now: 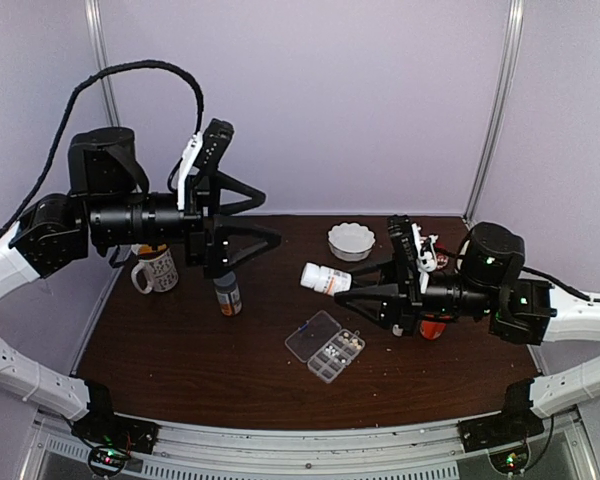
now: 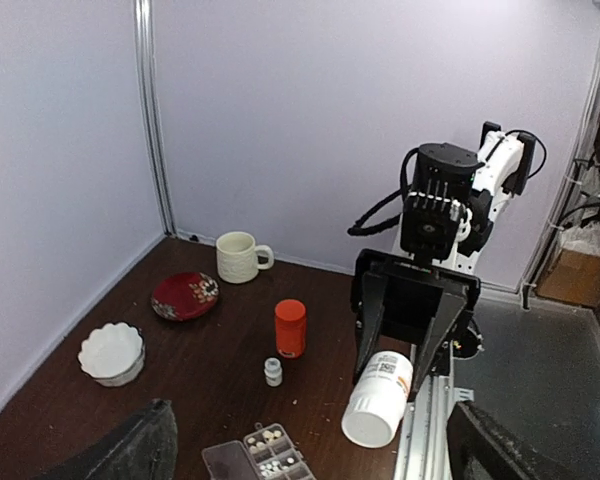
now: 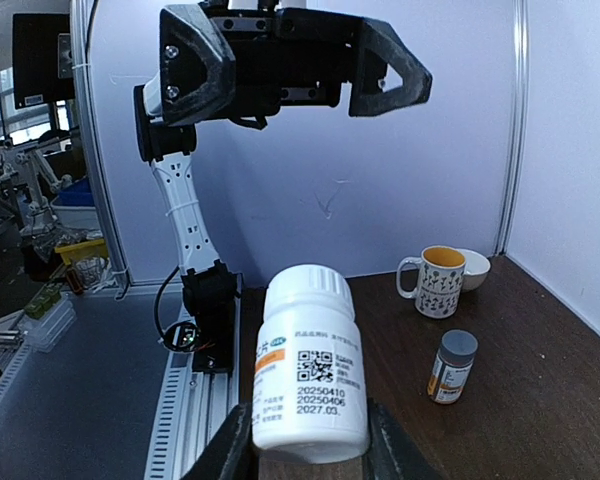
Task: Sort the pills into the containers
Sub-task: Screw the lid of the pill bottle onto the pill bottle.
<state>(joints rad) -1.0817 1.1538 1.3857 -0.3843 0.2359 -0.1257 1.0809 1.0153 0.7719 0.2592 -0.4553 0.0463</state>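
White bottle (image 1: 325, 277) sideways in right gripper (image 1: 346, 286)

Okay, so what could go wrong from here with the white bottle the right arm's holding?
The right gripper holds the white bottle tilted in the air, beside the organizer box, not over it; a slip would drop it onto the table. Its cap looks on; uncapping it in mid-air with the open left gripper could twist it loose.

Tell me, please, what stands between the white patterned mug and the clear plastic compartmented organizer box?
A small grey-capped bottle stands upright between the mug and the organizer box, roughly midway; the top external view shows it.
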